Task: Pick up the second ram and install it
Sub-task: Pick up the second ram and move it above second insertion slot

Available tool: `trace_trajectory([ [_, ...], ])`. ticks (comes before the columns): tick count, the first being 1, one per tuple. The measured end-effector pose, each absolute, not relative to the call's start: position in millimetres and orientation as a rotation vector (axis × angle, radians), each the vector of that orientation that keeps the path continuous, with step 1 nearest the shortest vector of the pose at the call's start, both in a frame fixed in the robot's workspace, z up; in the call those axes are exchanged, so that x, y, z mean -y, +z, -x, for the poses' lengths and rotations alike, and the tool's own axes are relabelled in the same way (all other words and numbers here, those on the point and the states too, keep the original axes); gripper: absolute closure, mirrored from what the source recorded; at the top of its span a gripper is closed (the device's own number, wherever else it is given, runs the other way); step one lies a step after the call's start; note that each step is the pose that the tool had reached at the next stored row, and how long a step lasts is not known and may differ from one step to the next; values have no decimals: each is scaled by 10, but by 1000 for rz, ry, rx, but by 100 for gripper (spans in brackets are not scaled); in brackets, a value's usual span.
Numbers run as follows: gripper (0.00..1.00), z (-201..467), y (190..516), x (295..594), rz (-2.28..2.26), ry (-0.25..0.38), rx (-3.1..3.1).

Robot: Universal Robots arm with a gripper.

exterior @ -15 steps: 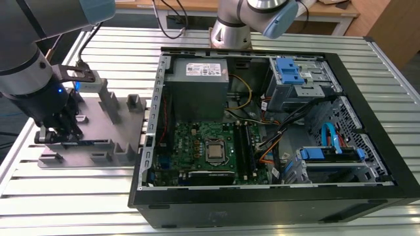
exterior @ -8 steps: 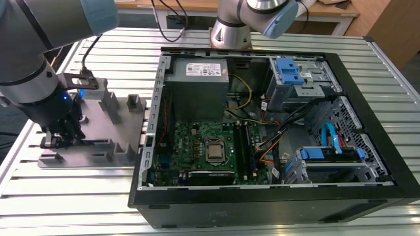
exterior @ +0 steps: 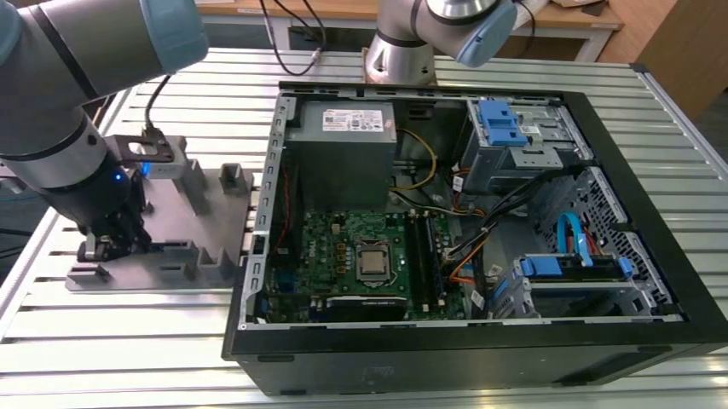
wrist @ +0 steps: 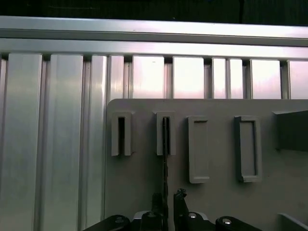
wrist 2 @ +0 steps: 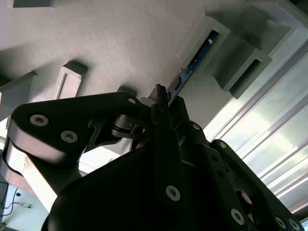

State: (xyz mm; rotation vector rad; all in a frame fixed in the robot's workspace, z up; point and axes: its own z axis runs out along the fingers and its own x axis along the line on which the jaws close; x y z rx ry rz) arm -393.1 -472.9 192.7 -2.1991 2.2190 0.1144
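The slatted tabletop [exterior: 136,358] carries an open computer case [exterior: 455,362] and, nearer its edge at the exterior view's left, a grey holder [exterior: 193,221]. There the pincer [wrist: 168,199] stands with its jaws narrowly apart, astride the second ram [wrist: 166,159], which sits on edge in a slot. The grasp would likely go best closed squarely on the board's flat faces and drawn straight out of the slot. A white label [exterior: 358,119] inside the case has print too small to read.

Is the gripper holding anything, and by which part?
Cannot tell. The gripper is at one end of the ram stick, which stands in the holder's slot; a clamp on it does not show.
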Motion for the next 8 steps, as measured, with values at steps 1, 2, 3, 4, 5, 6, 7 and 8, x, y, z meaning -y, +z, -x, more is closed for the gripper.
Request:
trace_trajectory([
  [1,76,3931,1915,4729,2199,114,-2219],
  [2,76,3932,1904,4729,2199,114,-2219],
  [3,76,3932,1894,4729,2199,114,-2219],
  [4,76,3932,1893,4729,2199,114,-2219],
  [5,76,3932,1893,4729,2199,114,-2219],
  [6,76,3932,1893,4729,2199,114,-2219],
  [7,76,3932,1893,4729,2199,114,-2219],
  [8,76,3932,1893,4729,2199,114,-2219],
])
